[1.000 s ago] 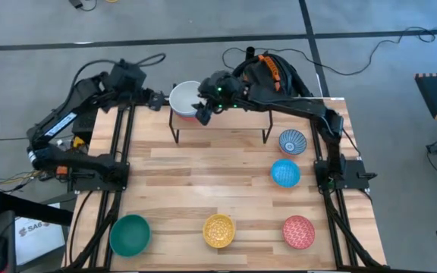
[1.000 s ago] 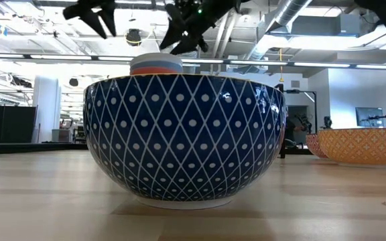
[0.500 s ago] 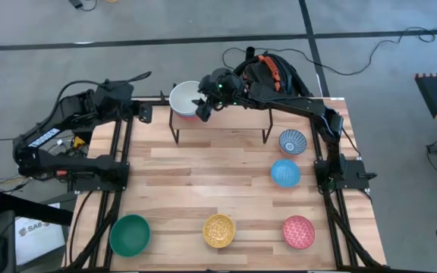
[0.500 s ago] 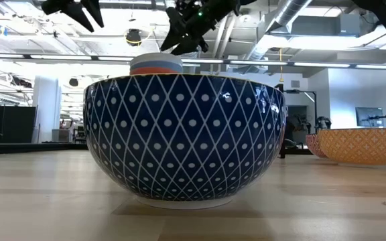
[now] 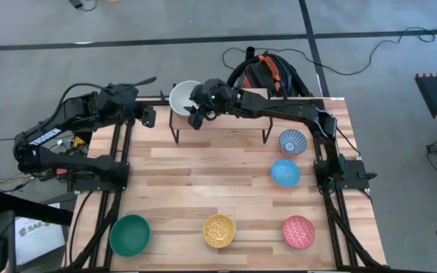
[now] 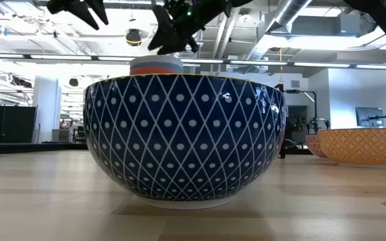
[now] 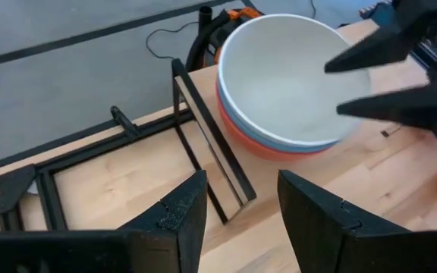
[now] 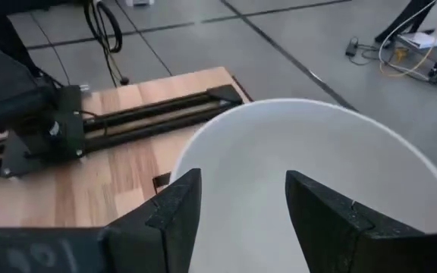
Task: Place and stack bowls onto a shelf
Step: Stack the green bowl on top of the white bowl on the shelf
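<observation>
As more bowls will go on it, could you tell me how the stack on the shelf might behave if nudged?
The stack probably moves as a unit: the white bowl sits nested in a blue and an orange-red one. Its glossy rims suggest hard, slippery, chip-prone bowls. It sits near the shelf's end, so a sideways push could slide it off. The right gripper, open, hovers over it.
</observation>
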Motion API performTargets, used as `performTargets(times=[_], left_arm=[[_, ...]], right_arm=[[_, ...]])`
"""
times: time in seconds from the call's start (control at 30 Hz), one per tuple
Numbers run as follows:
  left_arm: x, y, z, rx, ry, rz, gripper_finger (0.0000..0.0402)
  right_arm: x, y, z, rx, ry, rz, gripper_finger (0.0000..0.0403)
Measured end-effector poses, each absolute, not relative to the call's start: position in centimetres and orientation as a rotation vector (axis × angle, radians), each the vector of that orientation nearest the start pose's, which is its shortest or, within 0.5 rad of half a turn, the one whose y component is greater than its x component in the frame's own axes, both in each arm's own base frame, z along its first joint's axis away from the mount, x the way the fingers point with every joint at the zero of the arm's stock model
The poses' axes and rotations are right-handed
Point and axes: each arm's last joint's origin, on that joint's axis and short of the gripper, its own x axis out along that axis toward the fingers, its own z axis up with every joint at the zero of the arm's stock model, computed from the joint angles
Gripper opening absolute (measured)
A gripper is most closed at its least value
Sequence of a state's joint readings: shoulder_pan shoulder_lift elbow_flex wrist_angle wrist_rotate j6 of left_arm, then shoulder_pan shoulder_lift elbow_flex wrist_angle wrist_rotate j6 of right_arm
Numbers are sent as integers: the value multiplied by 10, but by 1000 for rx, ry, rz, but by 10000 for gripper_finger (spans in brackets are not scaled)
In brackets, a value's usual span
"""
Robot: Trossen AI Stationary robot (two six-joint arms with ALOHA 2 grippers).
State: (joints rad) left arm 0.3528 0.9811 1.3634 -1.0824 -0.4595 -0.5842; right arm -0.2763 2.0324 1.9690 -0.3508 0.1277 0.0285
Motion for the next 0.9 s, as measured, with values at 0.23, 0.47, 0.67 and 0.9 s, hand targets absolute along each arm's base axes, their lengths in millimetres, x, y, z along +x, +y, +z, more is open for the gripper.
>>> performTargets(times=[0.23, 0.47, 0.67, 0.9], left_arm=[[137, 56, 417, -460, 487, 849, 145], [139, 40, 412, -473, 568, 736, 145], [137, 16, 405, -504, 688, 597, 145], [140, -22, 389, -536, 835, 358, 145]], right_arm=[[441, -124, 398, 87, 341, -347, 223], [442, -93, 400, 356, 394, -253, 230], [445, -60, 390, 558, 487, -189, 230], [461, 13, 378, 542, 496, -136, 230]])
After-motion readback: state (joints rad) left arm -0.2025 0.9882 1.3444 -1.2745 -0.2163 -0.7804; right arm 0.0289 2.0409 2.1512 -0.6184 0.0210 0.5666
